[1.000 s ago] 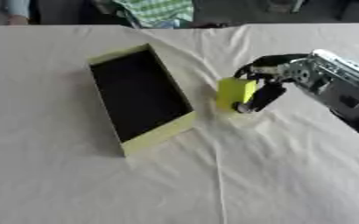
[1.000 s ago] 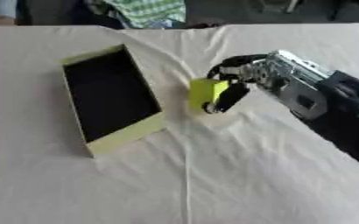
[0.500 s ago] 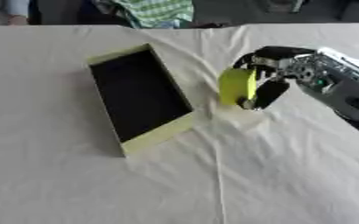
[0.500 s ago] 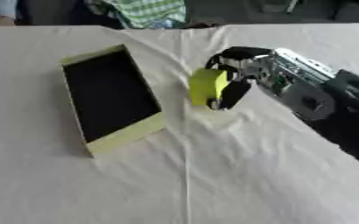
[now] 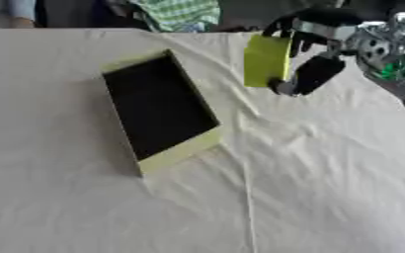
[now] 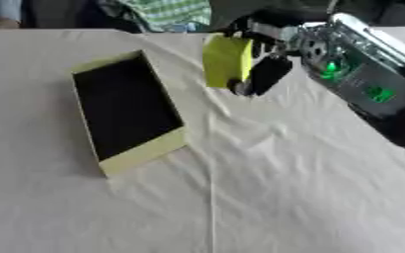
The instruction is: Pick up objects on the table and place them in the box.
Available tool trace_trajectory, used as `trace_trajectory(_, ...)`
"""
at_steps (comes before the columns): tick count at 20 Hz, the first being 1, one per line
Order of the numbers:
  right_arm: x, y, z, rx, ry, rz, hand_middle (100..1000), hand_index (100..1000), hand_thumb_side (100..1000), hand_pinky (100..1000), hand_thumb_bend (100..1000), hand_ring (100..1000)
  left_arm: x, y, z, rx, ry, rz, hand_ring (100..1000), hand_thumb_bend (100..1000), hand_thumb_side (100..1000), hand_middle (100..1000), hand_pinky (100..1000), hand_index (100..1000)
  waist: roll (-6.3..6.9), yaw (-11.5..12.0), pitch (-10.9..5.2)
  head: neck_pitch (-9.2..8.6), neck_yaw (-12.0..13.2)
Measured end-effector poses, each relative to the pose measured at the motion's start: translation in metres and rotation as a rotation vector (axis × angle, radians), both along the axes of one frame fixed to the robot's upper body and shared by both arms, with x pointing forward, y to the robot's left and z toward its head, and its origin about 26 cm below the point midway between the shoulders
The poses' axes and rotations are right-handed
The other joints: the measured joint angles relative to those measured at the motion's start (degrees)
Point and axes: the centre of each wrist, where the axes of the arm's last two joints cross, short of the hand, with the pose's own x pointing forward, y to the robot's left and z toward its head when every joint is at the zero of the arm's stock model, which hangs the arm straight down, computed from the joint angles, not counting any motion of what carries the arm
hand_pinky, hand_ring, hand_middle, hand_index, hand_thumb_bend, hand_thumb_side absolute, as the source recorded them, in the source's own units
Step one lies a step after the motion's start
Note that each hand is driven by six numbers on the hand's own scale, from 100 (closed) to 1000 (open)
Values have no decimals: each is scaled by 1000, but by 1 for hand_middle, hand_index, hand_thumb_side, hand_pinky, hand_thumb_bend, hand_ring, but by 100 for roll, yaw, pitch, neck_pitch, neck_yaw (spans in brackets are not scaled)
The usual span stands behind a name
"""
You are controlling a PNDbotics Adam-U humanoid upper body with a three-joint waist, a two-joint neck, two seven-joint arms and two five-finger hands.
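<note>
While the yellow block (image 5: 265, 60) is being carried clear of the cloth, it is being pinched between the thumb and curled fingers of the right hand (image 5: 314, 54), which is coming in from the two o'clock side of the view. The block is being held upright, its broad face turned toward the box, and no part of it is touching the table any longer. A second ago it was being gripped low, just above the cloth at the box's three o'clock side; half a second ago it was being tipped up and lifted; now it is being held higher and farther toward twelve o'clock, near the box's far right corner. The whole view has stayed practically still, so that apparent travel is being produced by the hand's own motion.

The open box (image 5: 182, 149), yellow-walled with a dark inside, is lying askew at the block's eight o'clock, near but apart from it, and nothing can be seen inside it. The white tablecloth (image 5: 327, 188) is being left wrinkled around the box. The left hand is not being shown in either view.

The pick is judged done; the carry over the box wall and the release are judged to be remaining.
</note>
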Motion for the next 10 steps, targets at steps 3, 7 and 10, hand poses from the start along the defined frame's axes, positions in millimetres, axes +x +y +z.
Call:
trace_trajectory(3,-5,17,19,6,-46,53,415,759,141,725,100,669,0,0,0,0,1,-1,548,100,804,550,652,715,0,17,-1,2,-4)
trace_trajectory(7,-3,48,34,-1,-75,149,417,759,158,726,100,671,0,0,0,2,3,-3,549,100,804,550,653,715,0,67,-26,5,-48)
trace_trajectory(10,6,68,35,-17,-67,195,416,757,182,726,100,669,0,-1,0,3,4,-7,549,100,804,551,653,715,0,116,-33,13,-77)
